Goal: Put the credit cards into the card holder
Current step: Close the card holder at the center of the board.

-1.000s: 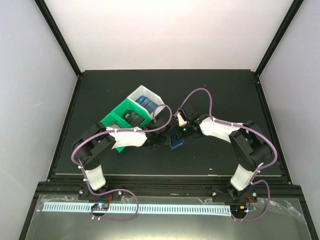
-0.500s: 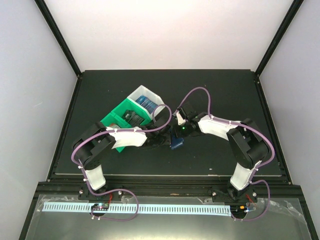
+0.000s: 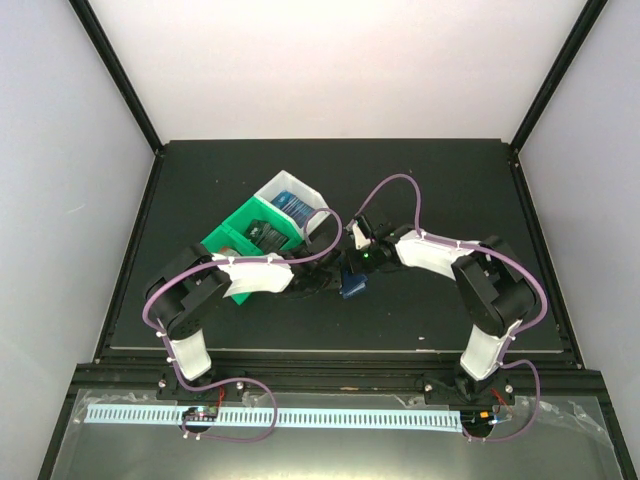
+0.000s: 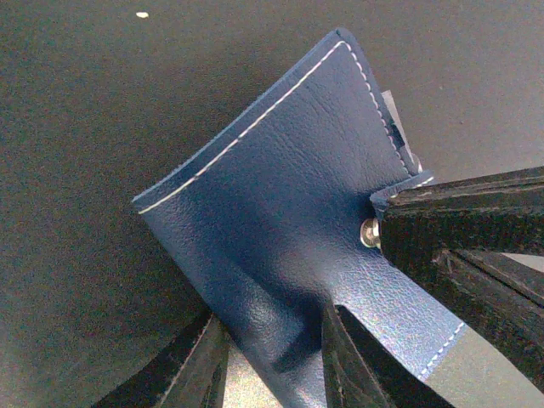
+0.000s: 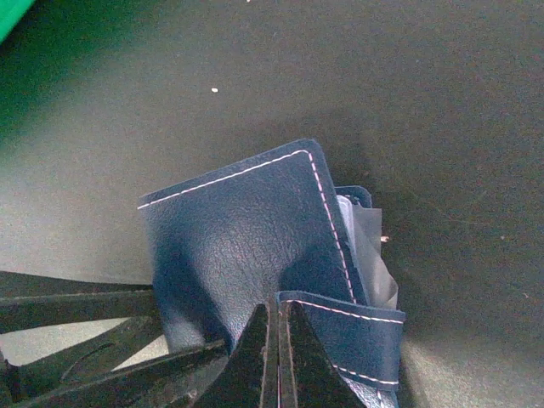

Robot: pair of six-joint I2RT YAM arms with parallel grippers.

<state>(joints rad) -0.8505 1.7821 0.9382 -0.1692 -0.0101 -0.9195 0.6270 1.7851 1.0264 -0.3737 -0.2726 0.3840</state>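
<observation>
Left jaws stood part open over the small dark blue folding wallet (image 4: pixel 280 221) at six o'clock; right jaws, pressed together, apparently held its snap tab (image 5: pixel 348 327). Recommended: peel gently, wallet braced.

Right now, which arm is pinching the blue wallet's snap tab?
The right arm: its jaws are shut on the snap tab, while the left arm's jaws are part open at the wallet's edge.

Overhead camera looks down; close wrist cameras share the card holder (image 4: pixel 289 229).
</observation>
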